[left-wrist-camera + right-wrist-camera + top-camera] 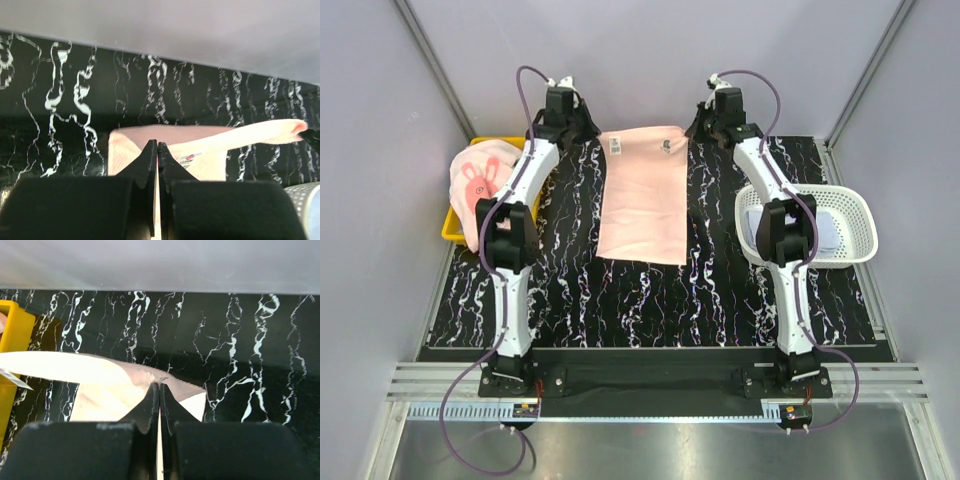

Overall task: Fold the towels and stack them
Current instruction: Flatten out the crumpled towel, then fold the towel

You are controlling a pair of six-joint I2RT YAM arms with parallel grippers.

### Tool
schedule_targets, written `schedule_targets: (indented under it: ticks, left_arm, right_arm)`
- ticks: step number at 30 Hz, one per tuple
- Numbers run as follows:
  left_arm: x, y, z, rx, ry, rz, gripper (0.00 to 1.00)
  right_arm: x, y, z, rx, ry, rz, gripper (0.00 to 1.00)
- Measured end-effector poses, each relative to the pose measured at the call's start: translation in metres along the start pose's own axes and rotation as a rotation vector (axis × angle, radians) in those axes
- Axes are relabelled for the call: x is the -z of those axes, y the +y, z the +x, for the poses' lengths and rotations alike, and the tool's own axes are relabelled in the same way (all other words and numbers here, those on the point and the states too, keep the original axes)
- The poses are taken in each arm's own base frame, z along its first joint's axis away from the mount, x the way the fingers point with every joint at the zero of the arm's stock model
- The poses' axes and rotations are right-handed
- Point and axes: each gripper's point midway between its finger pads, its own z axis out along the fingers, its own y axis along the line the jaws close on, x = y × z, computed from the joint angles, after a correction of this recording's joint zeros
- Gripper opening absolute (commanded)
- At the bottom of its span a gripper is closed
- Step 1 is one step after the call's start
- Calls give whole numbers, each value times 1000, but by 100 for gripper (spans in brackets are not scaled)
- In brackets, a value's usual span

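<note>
Now left gripper (157, 150) and right gripper (159, 388) each pinch far corner of pink towel (642, 195); long axis runs far-to-near.

Setting: a robotics lab test booth, not a home. Plain pale grey walls (650, 60) close in three sides, and bare aluminium rails (420, 380) frame the edges. A left arm (510, 230) and right arm (785, 235) are mounted side by side at the near edge, with purple cables (460, 440) looping loose. The few household items (pink towel (642, 200), yellow bin (455, 232), white basket (855, 215)) sit on or beside a black marbled mat (650, 300).
</note>
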Motion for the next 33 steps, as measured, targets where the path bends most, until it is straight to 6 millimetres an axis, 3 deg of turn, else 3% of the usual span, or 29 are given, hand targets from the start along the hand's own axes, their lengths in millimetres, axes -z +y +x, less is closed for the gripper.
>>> schedule_targets:
  ticks: [4,9,14,17,22,26,33]
  left_arm:
    - [0,18,34,11,49,-27,0]
    - [18,34,82,27,129,-61,0]
    - [44,31,115,23,175,-66,0]
    - [58,27,131,20,194,-68,0]
    - [76,27,148,18,209,-87,0]
    - [88,25,150,11,198,-103,0]
    - [109,13,146,-11,166,-102,0]
  right_arm:
    - [6,-3,25,-23,42,-7,0]
    - [24,-5,69,-74,116,-23,0]
    - [48,-5,104,-116,172,-20,0]
    - [61,-3,114,-125,182,-22,0]
    - [82,6,137,-124,206,-33,0]
    - [95,17,155,-114,233,-48,0]
    - [113,28,163,-97,233,-54,0]
